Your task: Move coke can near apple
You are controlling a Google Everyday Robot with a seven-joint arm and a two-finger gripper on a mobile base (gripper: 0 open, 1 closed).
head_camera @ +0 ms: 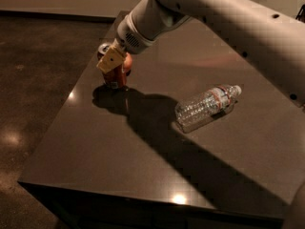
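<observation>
The gripper (pixel 112 62) sits in the upper left of the frame, at the end of the white arm (pixel 214 13) that comes in from the upper right corner. I read it as opening around the coke can (pixel 114 80): one tan finger pad (pixel 109 59) lies flat against the near side of the can, and the opposite finger is hidden behind it. The can is roughly upright, its silver top showing just above and left of the pad, its red body showing below the pad. Its base is at the surface of the dark table (pixel 119 147), near the table's left edge; I cannot tell whether it rests there or hangs just clear. The apple (pixel 127 61) shows as a red-orange curve directly right of the pad, touching or just beside the can. Further out, right of centre and well apart from the can, a clear water bottle (pixel 207 106) lies on its side, cap toward the upper right. I cannot tell whether it holds any liquid. The arm's shadow runs across the table between the can and the bottle.
</observation>
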